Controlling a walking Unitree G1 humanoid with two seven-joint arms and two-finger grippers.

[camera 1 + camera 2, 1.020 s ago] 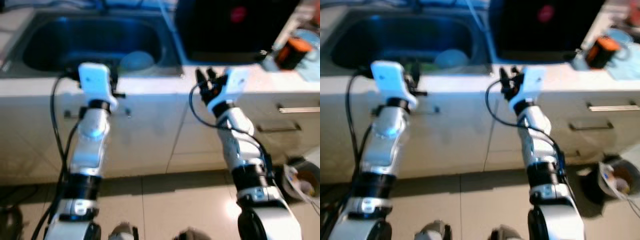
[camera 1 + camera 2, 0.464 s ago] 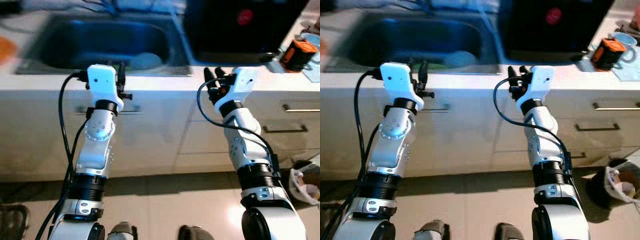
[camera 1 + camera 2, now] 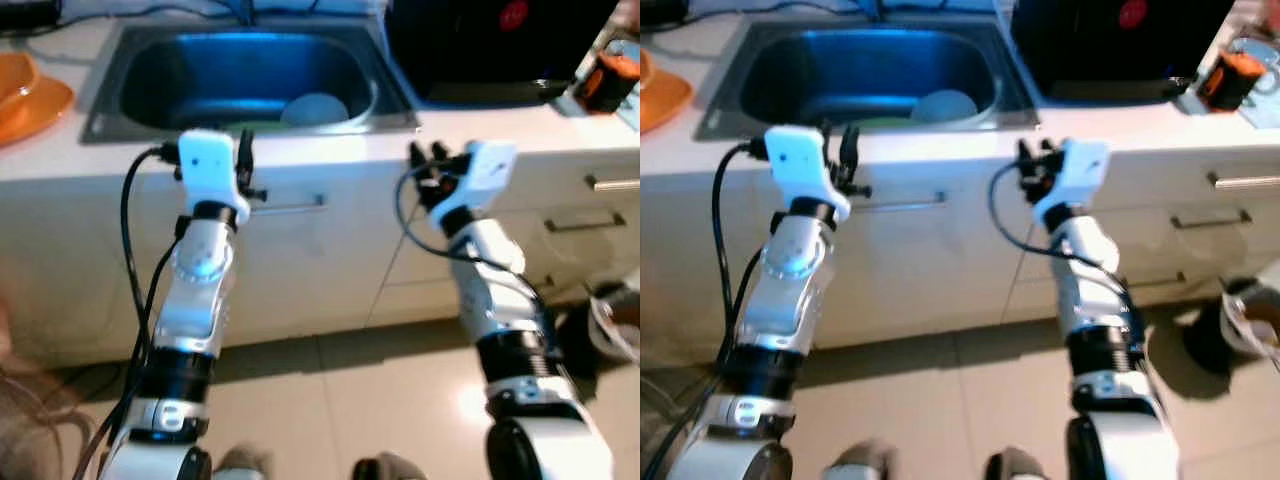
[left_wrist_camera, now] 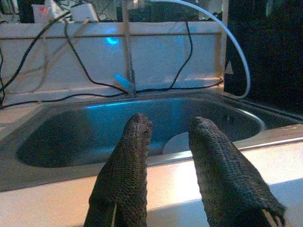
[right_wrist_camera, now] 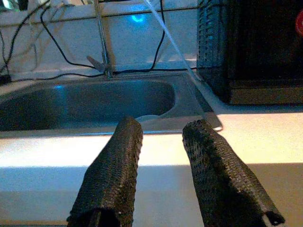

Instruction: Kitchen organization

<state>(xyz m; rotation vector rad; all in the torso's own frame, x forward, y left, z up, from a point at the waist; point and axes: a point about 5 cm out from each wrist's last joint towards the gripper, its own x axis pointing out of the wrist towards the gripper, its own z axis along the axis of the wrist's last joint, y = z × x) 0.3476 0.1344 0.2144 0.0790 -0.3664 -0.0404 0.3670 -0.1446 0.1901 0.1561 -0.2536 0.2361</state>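
Both arms are raised before the counter edge, the left gripper (image 4: 165, 142) and right gripper (image 5: 161, 142) each held with fingers apart and empty, facing the sink (image 3: 130, 60), where what may be a pale bowl (image 3: 314, 108) is seen.

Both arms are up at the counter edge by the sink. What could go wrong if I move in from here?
The left end effector and right end effector, both open and empty, sit just above the counter edge, so stepping forward could knock them against it. Reaching for the white bowl means clearing the sink rim first.
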